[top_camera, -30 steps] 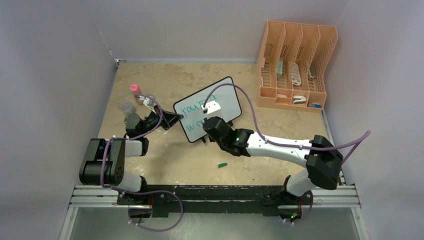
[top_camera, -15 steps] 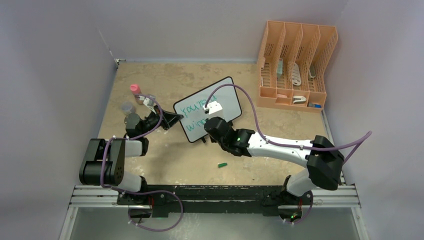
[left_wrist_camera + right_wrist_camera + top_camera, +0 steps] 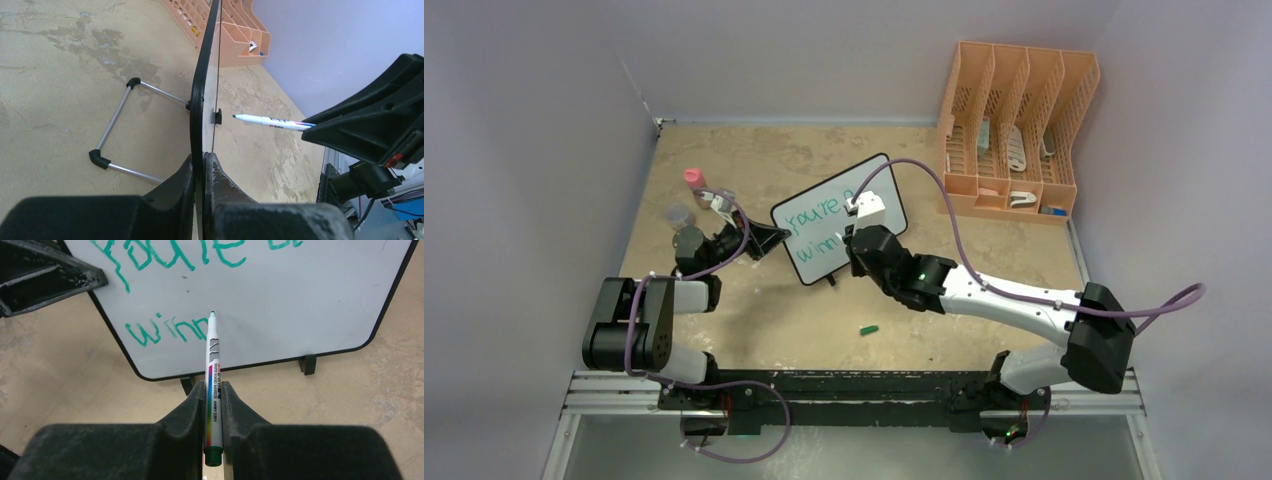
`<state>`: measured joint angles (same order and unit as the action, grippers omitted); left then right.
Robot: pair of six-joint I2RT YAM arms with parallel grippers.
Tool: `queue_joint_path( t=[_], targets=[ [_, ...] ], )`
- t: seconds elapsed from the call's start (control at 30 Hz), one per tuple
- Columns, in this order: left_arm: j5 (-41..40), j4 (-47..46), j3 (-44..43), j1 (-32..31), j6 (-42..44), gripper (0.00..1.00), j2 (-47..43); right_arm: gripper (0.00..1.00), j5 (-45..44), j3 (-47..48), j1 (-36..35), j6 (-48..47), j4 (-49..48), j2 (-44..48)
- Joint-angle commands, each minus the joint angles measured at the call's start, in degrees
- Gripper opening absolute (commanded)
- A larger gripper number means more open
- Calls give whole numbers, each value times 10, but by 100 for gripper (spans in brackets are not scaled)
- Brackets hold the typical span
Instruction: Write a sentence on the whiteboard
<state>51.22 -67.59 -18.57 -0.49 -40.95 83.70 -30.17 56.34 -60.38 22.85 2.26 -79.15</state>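
Where the right pincer [image 3: 212, 387] points, the whiteboard [image 3: 300, 300] stands.

The sentence [image 3: 817, 214] on the whiteboard [image 3: 812, 265] reads, in slanted teal-green handwriting, "You're a" on the upper line and "winn" on the lower; the marker [image 3: 214, 385] carries small print along its barrel, "WHITE BOARD MARKER" and seemingly "AWAY 2301"

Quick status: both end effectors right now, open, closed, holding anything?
Left end effector: closed on the edge of the small black-framed whiteboard.
Right end effector: closed on the white marker pen with rainbow stripe.
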Motion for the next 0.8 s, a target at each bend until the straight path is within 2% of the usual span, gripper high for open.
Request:
queue_joint_path(
  t=[0.0, 0.27, 0.5, 0.77],
  targets=[
    [16, -1, -23, 4, 20, 0, -11, 0, 21, -6, 21, 3, -35, 11],
    [66, -7, -53, 24, 15, 0, 19, 0, 23, -12, 23, 17, -36, 3],
    [110, -86, -57, 44, -29, 0, 73, 0, -12, 3, 23, 30, -24, -11],
    [99, -81, -38, 44, -18, 0, 59, 0, -17, 19, 16, 35, -8, -24]
  ],
)
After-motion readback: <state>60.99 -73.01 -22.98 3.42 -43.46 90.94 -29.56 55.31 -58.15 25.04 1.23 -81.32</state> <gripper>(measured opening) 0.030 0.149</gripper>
